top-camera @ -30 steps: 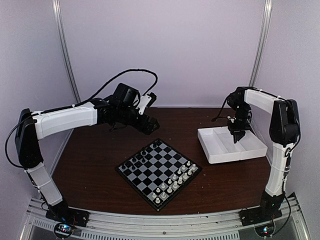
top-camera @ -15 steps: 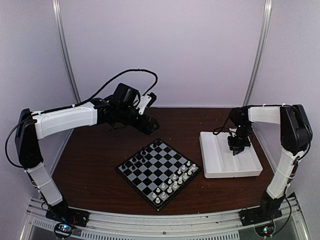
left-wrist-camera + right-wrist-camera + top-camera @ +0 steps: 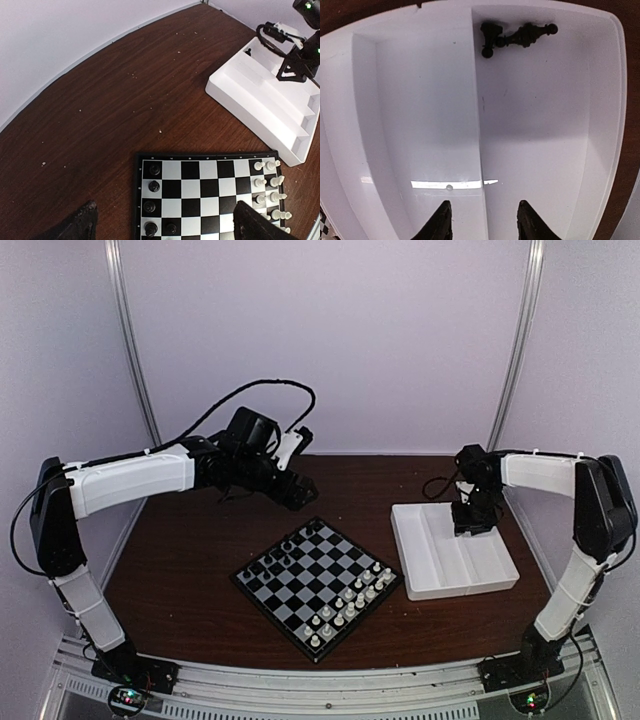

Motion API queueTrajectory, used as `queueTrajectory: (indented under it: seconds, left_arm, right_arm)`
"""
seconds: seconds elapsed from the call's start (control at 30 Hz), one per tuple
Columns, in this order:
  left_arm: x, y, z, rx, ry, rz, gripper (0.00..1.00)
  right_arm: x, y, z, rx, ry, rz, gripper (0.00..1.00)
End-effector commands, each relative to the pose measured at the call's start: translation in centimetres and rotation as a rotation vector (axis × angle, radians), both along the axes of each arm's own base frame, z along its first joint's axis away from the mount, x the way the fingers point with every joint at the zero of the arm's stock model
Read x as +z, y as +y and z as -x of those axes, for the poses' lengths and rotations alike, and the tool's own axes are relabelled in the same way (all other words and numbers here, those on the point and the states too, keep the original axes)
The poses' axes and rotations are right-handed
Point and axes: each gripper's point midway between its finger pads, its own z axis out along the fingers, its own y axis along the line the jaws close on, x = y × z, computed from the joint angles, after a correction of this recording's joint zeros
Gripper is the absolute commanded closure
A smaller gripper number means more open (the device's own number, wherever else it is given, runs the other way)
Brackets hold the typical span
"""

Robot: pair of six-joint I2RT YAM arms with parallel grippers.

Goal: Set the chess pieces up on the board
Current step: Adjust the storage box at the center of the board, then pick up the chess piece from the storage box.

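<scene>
The chessboard (image 3: 310,575) lies in the middle of the table and also shows in the left wrist view (image 3: 200,190). Several black chessmen (image 3: 154,186) stand along its far-left edge (image 3: 272,562). A few more black chessmen (image 3: 517,36) lie tipped together in the far end of one tray compartment. My left gripper (image 3: 300,492) hovers open and empty beyond the board's far corner (image 3: 167,222). My right gripper (image 3: 468,525) is open and empty low over the white tray (image 3: 440,575), its fingertips straddling the divider (image 3: 476,100).
White chessmen (image 3: 350,600) fill the board's near-right rows (image 3: 270,190). The white compartment tray (image 3: 260,100) sits right of the board. The booth's walls stand close behind and beside the brown table.
The tray has slid toward the near side and turned a little. My right arm has stretched lower and the gripper has shifted over the tray. The left arm has not moved.
</scene>
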Motion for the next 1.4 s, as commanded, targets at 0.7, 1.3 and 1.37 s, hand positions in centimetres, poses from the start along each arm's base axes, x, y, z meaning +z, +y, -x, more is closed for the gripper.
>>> queueTrajectory:
  seconds: [0.7, 1.3, 1.37]
  left_arm:
    - [0.4, 0.5, -0.7, 0.035, -0.005, -0.006, 0.06]
    - [0.3, 0.6, -0.6, 0.036, -0.004, -0.009, 0.06]
    - [0.2, 0.6, -0.6, 0.034, -0.001, -0.013, 0.06]
  right_arm:
    - [3.1, -4.9, -9.5, -0.542, -0.409, -0.132, 0.79]
    - [-2.4, -4.0, -11.3, -0.645, -0.363, -0.28, 0.78]
    - [-2.9, -3.9, -11.2, -0.648, -0.347, -0.286, 0.79]
